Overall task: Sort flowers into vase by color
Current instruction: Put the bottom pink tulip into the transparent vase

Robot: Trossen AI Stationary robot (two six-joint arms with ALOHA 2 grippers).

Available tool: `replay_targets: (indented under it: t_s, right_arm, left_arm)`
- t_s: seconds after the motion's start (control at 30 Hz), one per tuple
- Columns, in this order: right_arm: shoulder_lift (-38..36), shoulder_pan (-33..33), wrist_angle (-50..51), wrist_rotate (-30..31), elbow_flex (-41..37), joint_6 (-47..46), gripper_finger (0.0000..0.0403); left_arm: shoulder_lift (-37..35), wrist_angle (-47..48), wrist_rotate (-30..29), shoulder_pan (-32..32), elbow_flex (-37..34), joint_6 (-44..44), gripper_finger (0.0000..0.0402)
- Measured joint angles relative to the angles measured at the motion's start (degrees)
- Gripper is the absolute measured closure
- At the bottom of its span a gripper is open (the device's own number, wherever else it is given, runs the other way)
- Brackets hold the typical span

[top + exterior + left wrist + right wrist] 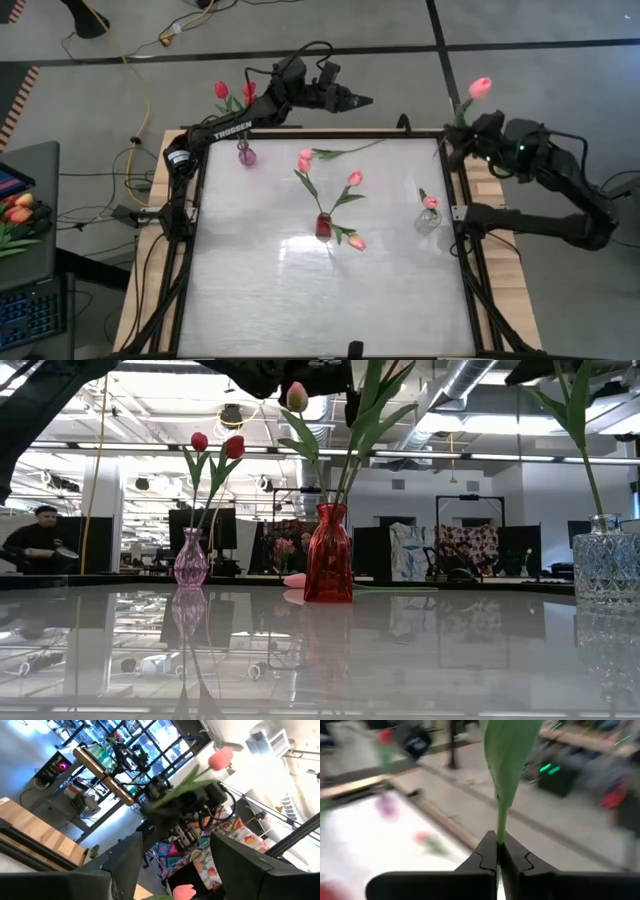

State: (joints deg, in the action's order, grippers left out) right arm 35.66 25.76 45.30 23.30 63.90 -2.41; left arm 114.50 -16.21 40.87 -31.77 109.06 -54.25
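fingers first, left to right: my left gripper (362,100) hovers past the table's far edge with its fingers (120,862) spread and nothing between them; the right gripper (462,136) has its fingers (485,855) clenched on the stem of a pink tulip (480,87), held up off the far right corner.

on the table (300,290), the purple vase (246,154) at far left holds two red tulips (222,89); the red vase (323,226) in the middle has several pink heads; one loose tulip (306,154) lies flat near the far edge; the clear vase (427,220) on the right holds one pink flower.

my worry: the grip is low on a thin stem (the wrist view shows only stem and leaf), so the head may swing and miss the narrow neck, or the stem could slip; a low pass could also tip the clear vase.
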Motion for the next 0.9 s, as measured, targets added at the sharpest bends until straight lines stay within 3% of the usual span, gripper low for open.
replay_targets:
  t_s: [0.13, 0.3, 0.47, 0.67, 0.9]
  right_arm:
    - [-1.7, -1.8, 7.4, -5.0, 0.0, -6.5, 0.0373]
    - [-5.3, -5.2, 12.6, -0.2, -0.1, -11.9, 0.0373]
    - [-11.0, -7.9, 11.8, 2.1, -5.0, -18.0, 0.0375]
    - [-12.4, -10.8, 11.4, -1.1, -11.9, -23.1, 0.0375]
    - [-12.1, -13.9, 11.6, -3.4, -11.4, -25.2, 0.0375]
  left_arm:
    - [0.0, 0.0, 1.2, 0.0, 0.0, 1.1, 0.018]
    - [0.0, 0.0, 3.0, 0.0, 0.0, 1.0, 0.018]
    - [0.0, 0.0, 3.9, 0.3, 0.0, 1.0, 0.018]
    - [0.0, 0.0, 4.0, 0.7, 0.0, 1.2, 0.018]
    - [0.0, 0.2, 3.9, 0.7, 0.0, 1.1, 0.018]
